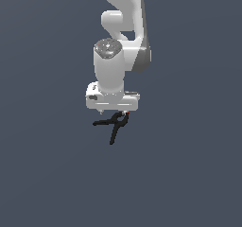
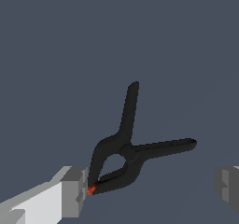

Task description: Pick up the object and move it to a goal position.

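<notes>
The object is a small black spring clamp [image 1: 113,125] with two splayed legs and a looped head with a red tip. It lies directly below my gripper [image 1: 114,113] in the exterior view. In the wrist view the clamp [image 2: 126,148] sits between my two grey fingers, its red-tipped head right against one finger [image 2: 74,190]. The other finger [image 2: 228,183] stands far off it. The gripper [image 2: 151,185] is open and holds nothing. No goal marker shows in either view.
A plain dark grey surface [image 1: 189,174] fills both views. The white arm [image 1: 120,27] rises above the hand toward the top of the exterior view.
</notes>
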### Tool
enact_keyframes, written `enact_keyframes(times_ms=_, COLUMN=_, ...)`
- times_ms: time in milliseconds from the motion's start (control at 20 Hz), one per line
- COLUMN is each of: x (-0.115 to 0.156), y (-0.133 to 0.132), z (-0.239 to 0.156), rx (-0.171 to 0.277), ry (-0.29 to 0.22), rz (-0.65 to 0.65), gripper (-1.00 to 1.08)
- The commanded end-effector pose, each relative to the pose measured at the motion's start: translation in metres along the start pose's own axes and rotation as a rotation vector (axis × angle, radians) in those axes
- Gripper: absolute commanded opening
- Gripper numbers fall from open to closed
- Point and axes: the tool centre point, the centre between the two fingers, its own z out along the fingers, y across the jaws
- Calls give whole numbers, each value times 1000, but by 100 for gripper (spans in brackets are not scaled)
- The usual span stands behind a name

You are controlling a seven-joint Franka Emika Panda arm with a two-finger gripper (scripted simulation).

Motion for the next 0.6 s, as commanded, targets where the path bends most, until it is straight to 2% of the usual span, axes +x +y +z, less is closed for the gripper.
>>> enact_keyframes(times_ms=0, x=0, y=0, z=0, rx=0, ry=0, rz=0, gripper=108)
enact_keyframes(times_ms=550, x=-2, y=-3, z=-1, rx=7, ry=-9, rz=-9, gripper=108)
